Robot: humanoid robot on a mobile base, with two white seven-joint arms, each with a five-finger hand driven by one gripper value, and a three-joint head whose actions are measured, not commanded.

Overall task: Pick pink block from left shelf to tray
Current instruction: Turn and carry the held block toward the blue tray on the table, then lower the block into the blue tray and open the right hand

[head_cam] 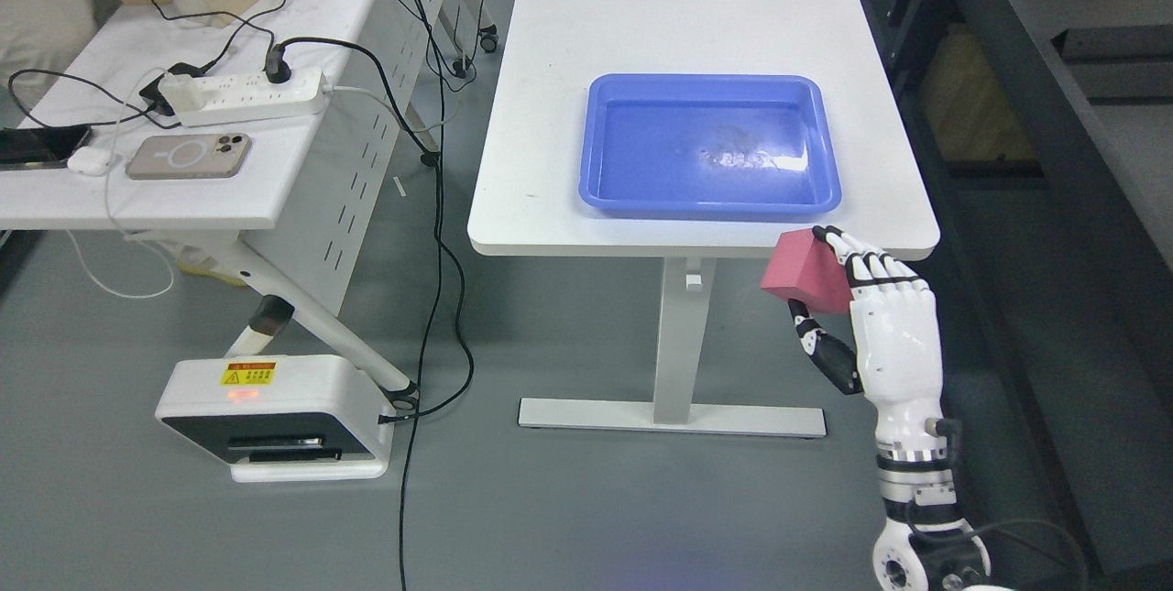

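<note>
Now the right hand (857, 298) pinches the pink block (806, 278) just below the table's (550, 206) near right corner, mid-carry; next, lift it over the tray's (706, 202) near rim.

The tray (710, 87) lies on the table (641, 5), near its front edge.

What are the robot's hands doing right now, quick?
Right hand: closed on the pink block, held in front of the table's near edge, below the blue tray.
Left hand: not in view.
</note>
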